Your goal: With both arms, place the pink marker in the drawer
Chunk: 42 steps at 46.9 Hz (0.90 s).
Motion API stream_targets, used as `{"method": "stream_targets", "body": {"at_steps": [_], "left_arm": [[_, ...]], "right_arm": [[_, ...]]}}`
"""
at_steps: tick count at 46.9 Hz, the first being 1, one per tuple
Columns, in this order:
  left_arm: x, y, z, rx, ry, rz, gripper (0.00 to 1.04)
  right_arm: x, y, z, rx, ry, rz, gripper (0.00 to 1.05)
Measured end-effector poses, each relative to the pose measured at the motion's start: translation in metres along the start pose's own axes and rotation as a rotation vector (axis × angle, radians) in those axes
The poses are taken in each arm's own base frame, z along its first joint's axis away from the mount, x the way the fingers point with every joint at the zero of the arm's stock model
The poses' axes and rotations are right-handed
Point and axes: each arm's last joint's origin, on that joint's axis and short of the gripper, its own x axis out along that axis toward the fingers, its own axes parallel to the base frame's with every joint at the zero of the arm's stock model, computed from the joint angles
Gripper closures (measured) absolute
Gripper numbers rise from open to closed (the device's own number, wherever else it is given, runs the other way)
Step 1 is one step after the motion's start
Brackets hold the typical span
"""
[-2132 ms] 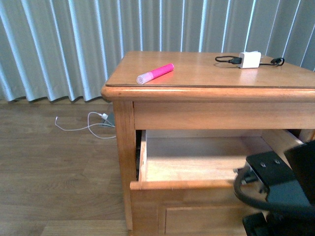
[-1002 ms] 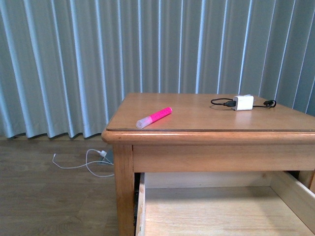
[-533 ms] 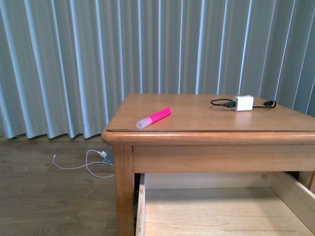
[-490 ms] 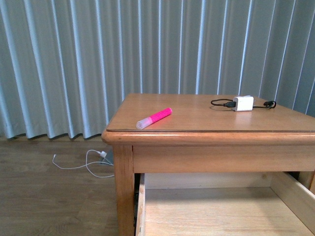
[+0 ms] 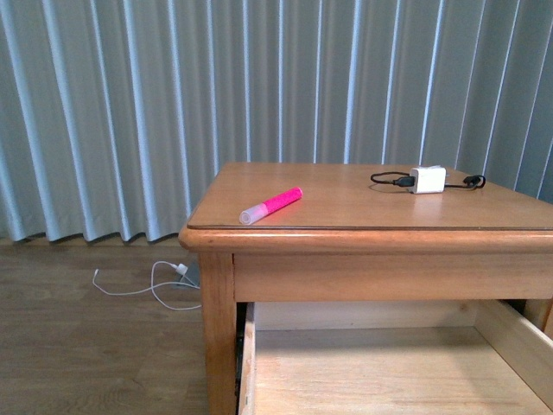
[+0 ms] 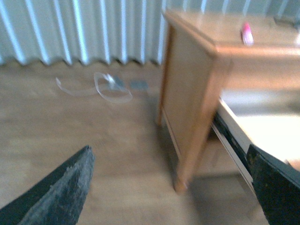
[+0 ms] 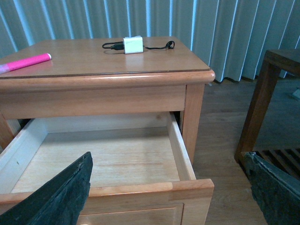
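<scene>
Front view has changed since two seconds back: the black right arm that filled the near right corner by the drawer (image 7: 140, 189) is gone from it, and the view now sits higher, showing more curtain (image 5: 104, 112) and less drawer front; over the last second nothing further has moved. The drawer stands pulled out, pale inside bare, so I take the opening step as done. Pink marker (image 5: 271, 206) lies untouched on the worktop (image 5: 363, 212), near its left front edge, clear cap toward the near left, well apart from the white charger (image 5: 428, 180) at the far right. Right claw (image 7: 168, 159) is spread wide, holding nothing, hovering at the near side of the open drawer. Left claw (image 6: 168, 154) is also spread wide and empty, off the left side of the worktop, above the floor (image 6: 70, 131); that picture is blurred. Judgement: pick-up comes next, likely by the left arm, the marker being on its side
</scene>
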Motion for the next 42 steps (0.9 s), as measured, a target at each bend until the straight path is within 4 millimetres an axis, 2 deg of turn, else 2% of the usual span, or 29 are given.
{"method": "stream_targets", "body": {"at_steps": [4, 10, 13, 16, 24, 29, 31, 36, 42], "left_arm": [[0.004, -0.003, 0.003, -0.038, 0.099, -0.094, 0.06], [0.019, -0.002, 0.058, -0.026, 0.024, -0.117, 0.06], [0.035, 0.003, 0.084, -0.019, -0.009, -0.098, 0.06], [0.060, 0.005, 0.106, 0.012, -0.020, -0.094, 0.06], [0.117, -0.003, 0.139, 0.040, -0.021, -0.151, 0.06], [0.153, -0.011, 0.152, 0.050, 0.007, -0.170, 0.06], [0.175, -0.016, 0.155, 0.049, 0.036, -0.189, 0.06], [0.212, -0.030, 0.151, 0.062, 0.082, -0.208, 0.06], [0.240, -0.051, 0.143, 0.067, 0.128, -0.257, 0.06]], "right_arm": [[0.000, 0.000, 0.000, 0.000, 0.000, 0.000, 0.09], [0.000, 0.000, 0.000, 0.000, -0.001, 0.000, 0.09], [0.000, 0.000, 0.000, 0.000, -0.001, 0.000, 0.09], [0.000, 0.000, 0.000, 0.000, -0.001, 0.000, 0.09], [0.000, 0.000, 0.000, 0.000, -0.001, 0.000, 0.09], [0.000, 0.000, 0.000, 0.000, -0.001, 0.000, 0.09], [0.000, 0.000, 0.000, 0.000, -0.002, 0.000, 0.09], [0.000, 0.000, 0.000, 0.000, -0.002, 0.000, 0.09], [0.000, 0.000, 0.000, 0.000, -0.002, 0.000, 0.09]]}}
